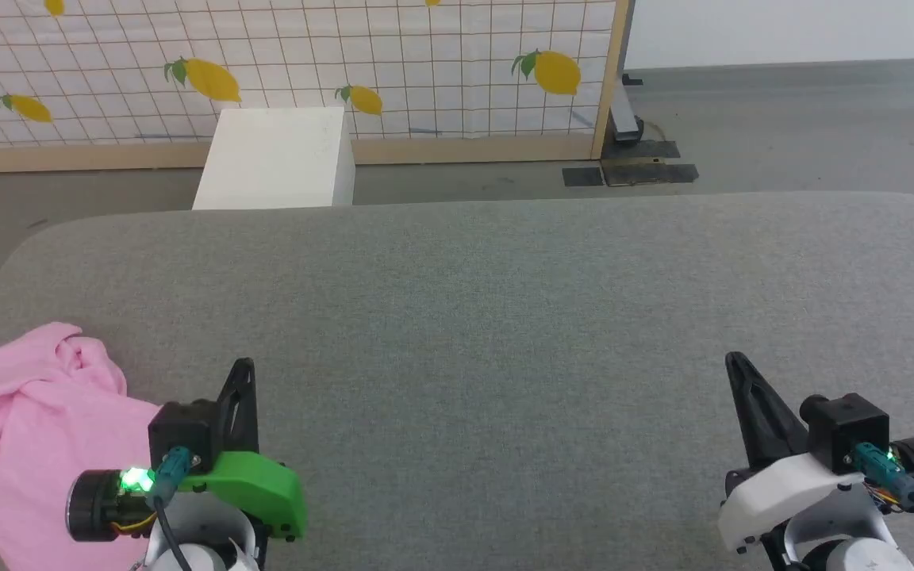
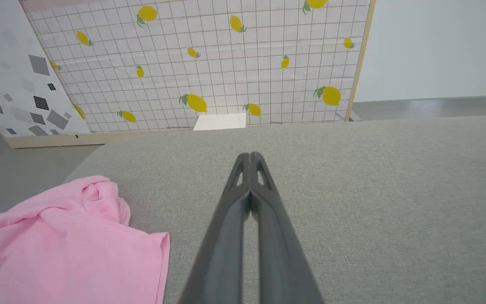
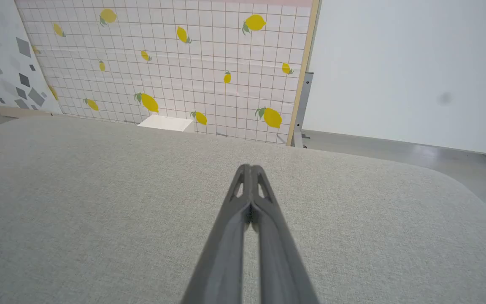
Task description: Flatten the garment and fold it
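Left gripper, with garment bunched at its left.

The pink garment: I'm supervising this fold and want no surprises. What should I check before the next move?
1. Garment within reach: it lies at the left end of the grey padded surface, just beside the left gripper. Ok.
2. Garment flat: it is bunched, with folds. Not ok.
3. Left gripper free: fingers shut together, holding nothing. Ok, but it must open before grasping.
4. Right gripper free: shut, holding nothing, over bare surface far from the cloth. Ok.
5. Room to spread out: the surface between the grippers is bare. Ok.
6. Waistband and label located: hidden in the folds. Cannot tell.
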`<state>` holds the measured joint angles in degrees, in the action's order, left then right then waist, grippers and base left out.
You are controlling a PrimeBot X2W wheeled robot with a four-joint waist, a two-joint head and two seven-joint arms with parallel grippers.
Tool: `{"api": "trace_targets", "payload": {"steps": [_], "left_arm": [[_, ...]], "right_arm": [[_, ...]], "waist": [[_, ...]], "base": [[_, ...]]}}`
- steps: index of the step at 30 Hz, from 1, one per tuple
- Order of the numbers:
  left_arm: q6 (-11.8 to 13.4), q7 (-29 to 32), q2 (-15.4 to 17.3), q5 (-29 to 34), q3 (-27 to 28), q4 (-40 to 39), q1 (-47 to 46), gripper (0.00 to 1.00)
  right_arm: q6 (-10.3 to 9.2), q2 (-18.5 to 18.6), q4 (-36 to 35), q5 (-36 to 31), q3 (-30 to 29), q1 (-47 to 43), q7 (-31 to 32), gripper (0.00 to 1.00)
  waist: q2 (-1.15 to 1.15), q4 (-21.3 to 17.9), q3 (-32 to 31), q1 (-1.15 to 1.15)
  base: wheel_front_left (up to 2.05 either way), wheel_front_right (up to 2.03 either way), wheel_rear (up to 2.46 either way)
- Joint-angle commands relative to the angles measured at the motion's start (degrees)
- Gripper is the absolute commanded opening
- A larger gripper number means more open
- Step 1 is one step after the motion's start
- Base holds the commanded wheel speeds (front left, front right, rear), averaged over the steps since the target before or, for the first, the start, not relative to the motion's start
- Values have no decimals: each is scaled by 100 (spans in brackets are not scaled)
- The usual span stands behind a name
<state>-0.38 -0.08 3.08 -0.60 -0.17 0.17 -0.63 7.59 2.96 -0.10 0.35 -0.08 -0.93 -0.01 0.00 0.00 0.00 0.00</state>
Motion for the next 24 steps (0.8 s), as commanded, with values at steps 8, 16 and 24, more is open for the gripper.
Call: {"api": "trace_targets", "payload": {"steps": [8, 16, 24], "left_arm": [[38, 8, -21, 60, 17, -17, 63, 0], [38, 8, -21, 60, 17, -17, 63, 0], [38, 8, -21, 60, 17, -17, 63, 0]], "right_arm": [[-10, -8, 10, -35, 8, 93, 1, 0], [-10, -8, 10, -35, 8, 93, 1, 0], [-10, -8, 10, -35, 8, 93, 1, 0]], "waist": [[0, 0, 0, 0], [0, 0, 0, 0], [0, 0, 0, 0]], "base": [[0, 0, 0], [0, 0, 0], [0, 0, 0]]}}
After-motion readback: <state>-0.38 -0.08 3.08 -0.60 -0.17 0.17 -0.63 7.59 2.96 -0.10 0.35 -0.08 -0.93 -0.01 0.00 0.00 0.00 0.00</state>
